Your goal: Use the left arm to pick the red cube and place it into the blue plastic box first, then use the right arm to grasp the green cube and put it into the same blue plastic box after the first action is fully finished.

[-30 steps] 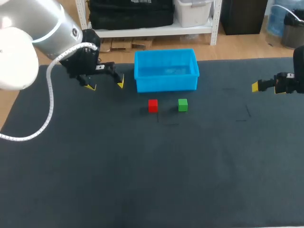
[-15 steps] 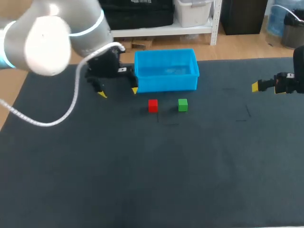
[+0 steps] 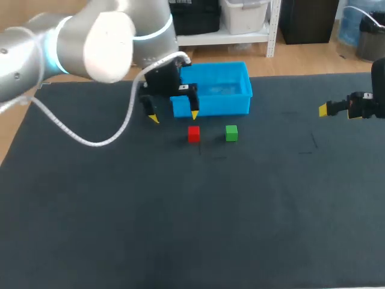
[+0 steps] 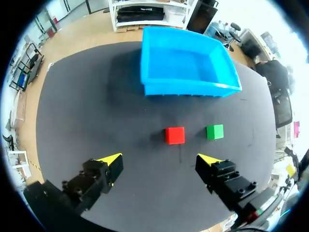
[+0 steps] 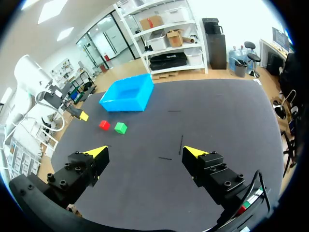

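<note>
Robotics lab, 2 robot arms, left arm (image 3: 90,42), right arm (image 3: 379,84), at a dark-matted table (image 3: 180,229)

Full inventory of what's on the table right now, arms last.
blue plastic box: 1, blue, far middle of the table, nothing visible inside.
red cube: 1, red, on the table in front of the box, left of the green cube, apart from it.
green cube: 1, green, on the table in front of the box.
table: 1, dark surface, carrying all of the above.
left gripper: 1, black with yellow tips, open, by the box's front left corner, red cube ahead of it, untouched.
right gripper: 1, black with yellow tips, open, at the table's right side, far from both cubes.
</note>
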